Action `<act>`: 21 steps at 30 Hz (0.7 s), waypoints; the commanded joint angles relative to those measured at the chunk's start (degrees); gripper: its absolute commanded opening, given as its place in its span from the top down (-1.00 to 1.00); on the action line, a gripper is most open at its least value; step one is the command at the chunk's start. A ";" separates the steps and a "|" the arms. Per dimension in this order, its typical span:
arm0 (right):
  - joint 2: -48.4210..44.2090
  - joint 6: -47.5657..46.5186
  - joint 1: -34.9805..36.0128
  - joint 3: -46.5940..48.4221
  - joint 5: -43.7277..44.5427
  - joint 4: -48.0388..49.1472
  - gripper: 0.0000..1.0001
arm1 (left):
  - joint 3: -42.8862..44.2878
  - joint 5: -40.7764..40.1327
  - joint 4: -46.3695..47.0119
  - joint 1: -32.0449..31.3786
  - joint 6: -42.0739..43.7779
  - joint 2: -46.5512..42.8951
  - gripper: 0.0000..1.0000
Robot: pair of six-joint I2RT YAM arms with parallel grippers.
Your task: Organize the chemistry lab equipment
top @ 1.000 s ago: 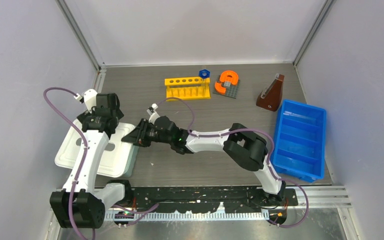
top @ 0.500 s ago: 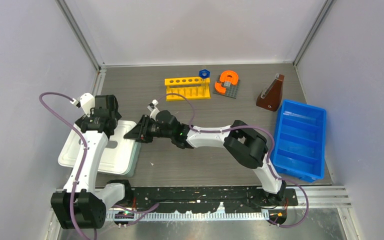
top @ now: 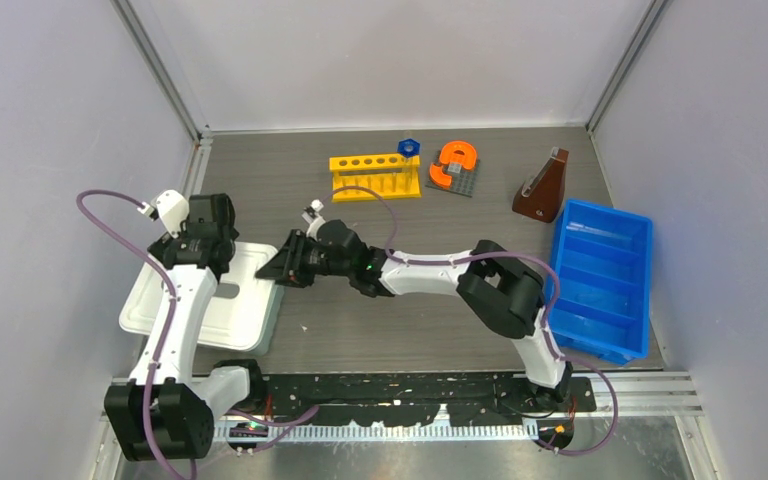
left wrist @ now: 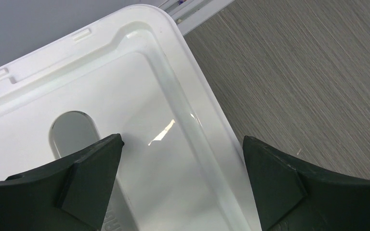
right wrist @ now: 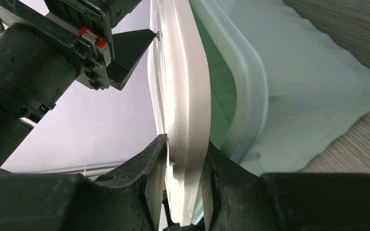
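A white lid lies over a pale green translucent box at the table's left. My right gripper is opening around the lid's right edge; in the right wrist view its fingers are on either side of the lid's rim. My left gripper hovers open over the lid, holding nothing. A yellow six-hole rack, a small blue hexagonal piece and a brown pyramid-shaped metronome stand at the back. The tongs, the rod and the white triangle are not visible.
An orange horseshoe piece on a grey base stands right of the rack. A blue divided bin sits at the right edge. Walls enclose the table on three sides.
My right gripper, now opening at the lid's edge, has shifted slightly right and back, taking the lid with it. My left gripper has moved a little nearer over the lid.
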 commanded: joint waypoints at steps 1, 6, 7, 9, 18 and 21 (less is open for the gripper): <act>-8.09 -4.62 -2.54 -2.96 2.87 -3.29 0.24 | -2.93 2.16 -3.25 1.08 -2.80 0.92 -0.99; -12.22 -7.39 -3.52 -4.92 3.54 -6.02 0.09 | -2.42 1.28 -4.10 1.16 -3.06 2.42 -0.99; -13.28 -8.16 -3.80 -5.06 3.72 -7.05 0.08 | -2.33 1.29 -4.28 1.17 -3.23 2.73 -0.99; -15.03 -9.24 -4.18 -5.48 4.58 -8.85 0.07 | -2.22 1.28 -4.49 1.17 -3.34 3.34 -0.99; -25.26 -22.83 -4.47 -7.94 13.20 -22.96 -0.06 | 3.15 5.95 -6.70 1.09 -0.60 2.05 -0.99; -30.23 -28.17 -4.50 -9.80 19.10 -28.45 -0.29 | 4.92 11.91 -5.68 0.72 1.49 -0.07 -0.97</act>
